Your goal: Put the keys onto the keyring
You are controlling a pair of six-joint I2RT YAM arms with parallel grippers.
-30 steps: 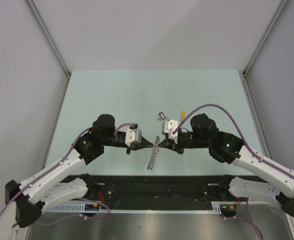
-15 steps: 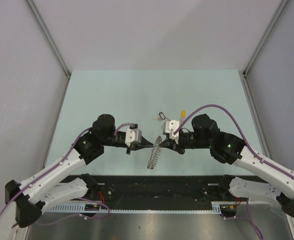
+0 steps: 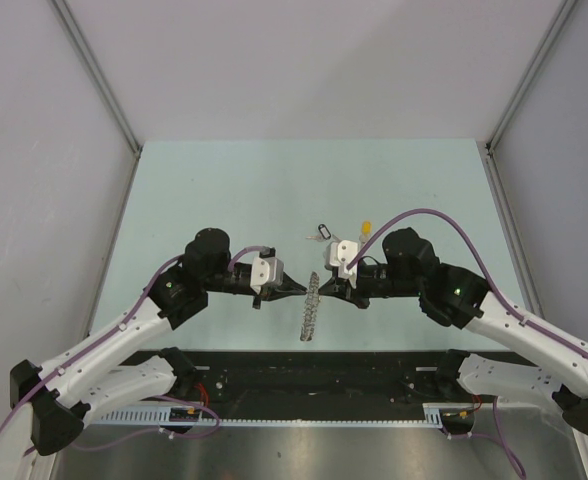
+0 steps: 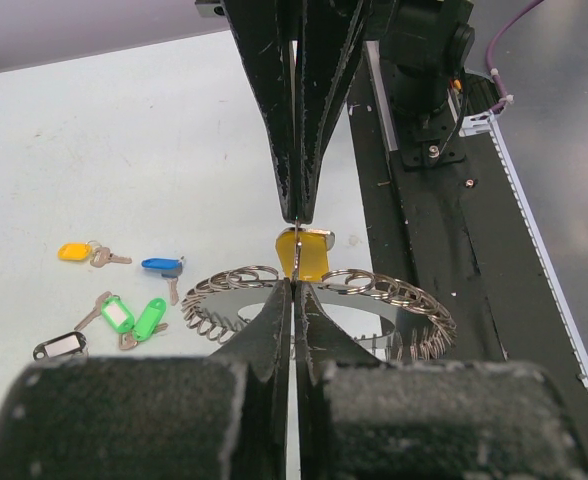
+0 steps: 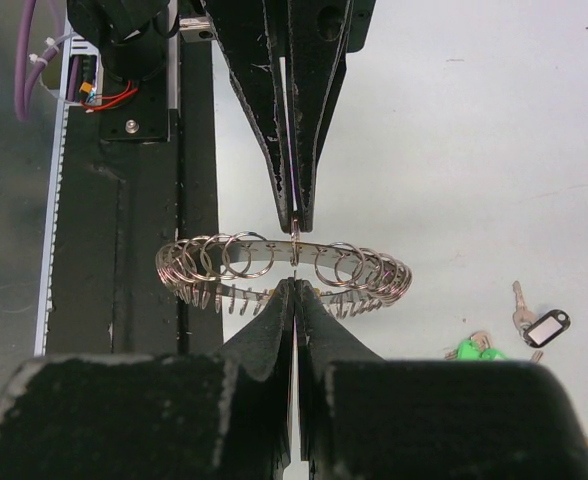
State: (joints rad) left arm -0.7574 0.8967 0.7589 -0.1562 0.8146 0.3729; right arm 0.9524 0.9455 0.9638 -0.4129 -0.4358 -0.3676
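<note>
The left pincer [image 3: 300, 288] is clamped shut on the rim of the keyring [image 3: 309, 312], which hangs edge-on above the tabletop [image 3: 224, 190]. Tip to tip with it, the right pincer [image 3: 323, 289] is closed tight on the same rim [image 4: 310, 258]; keys [image 4: 117, 313] lie loose on the tabletop.

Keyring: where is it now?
Top view, centre: keyring sits edge-on between the left tool and right tool, by the table's near edge, loose keys just behind.

I work in a robotics lab cell: plain white wall panels [image 3: 314, 70], aluminium frame posts [image 3: 100, 80], a pale green table [image 3: 224, 190], exposed purple cables [image 3: 424, 210].
</note>
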